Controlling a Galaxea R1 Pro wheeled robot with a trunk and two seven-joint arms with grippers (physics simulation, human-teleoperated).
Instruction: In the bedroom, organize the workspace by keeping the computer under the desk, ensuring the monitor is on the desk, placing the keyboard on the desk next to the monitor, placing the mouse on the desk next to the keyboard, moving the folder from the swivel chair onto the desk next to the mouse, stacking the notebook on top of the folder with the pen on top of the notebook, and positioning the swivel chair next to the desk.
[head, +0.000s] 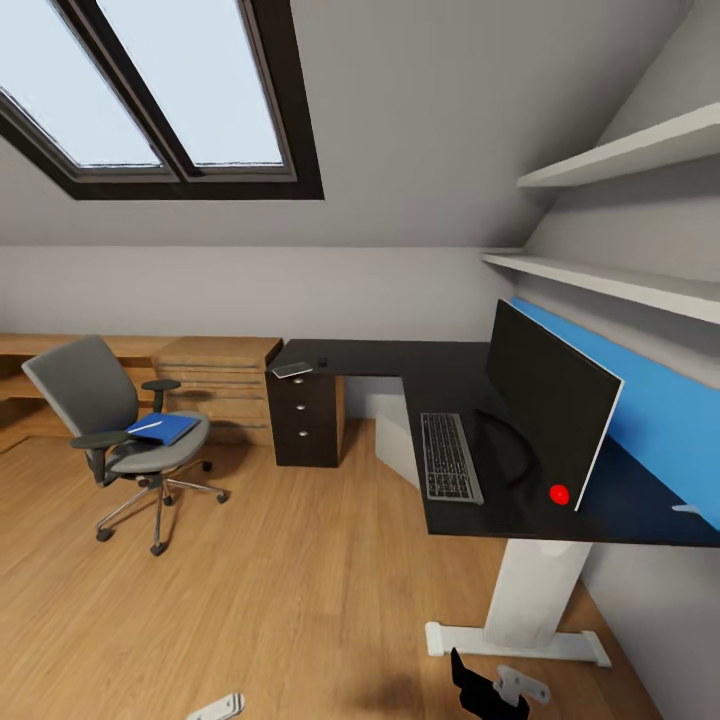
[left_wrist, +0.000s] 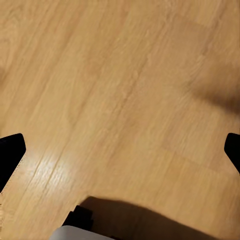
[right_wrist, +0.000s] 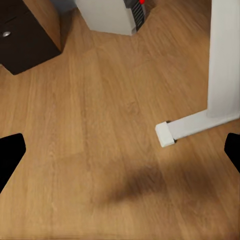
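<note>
Desk (head: 380, 357): black and L-shaped, on the right side of the head view, with a blue back panel (head: 660, 400) and a white leg (head: 530, 590).
Monitor (head: 545, 400): stands on the desk, right of the middle, with a red dot low on its corner.
Keyboard (head: 448, 456): lies flat on the desk, just left of the monitor.
Mouse (head: 322, 361): a tiny dark thing on the far part of the desk.
Notebook (head: 291, 370): lies on the desk's far corner, near the mouse.
Swivel chair (head: 110, 420): grey, at the left, well apart from the desk.
Folder (head: 163, 428): blue, lies on the chair seat.
Pen (head: 147, 426): white, lies on the folder.
Computer (right_wrist: 112, 15): pale box on the floor under the desk, red light on it.
Left gripper (left_wrist: 120, 150): wide apart, holds nothing, over the wood floor (left_wrist: 125, 90).
Right gripper (right_wrist: 120, 150): wide apart, holds nothing, over the floor near the desk's white foot (right_wrist: 190, 127).
</note>
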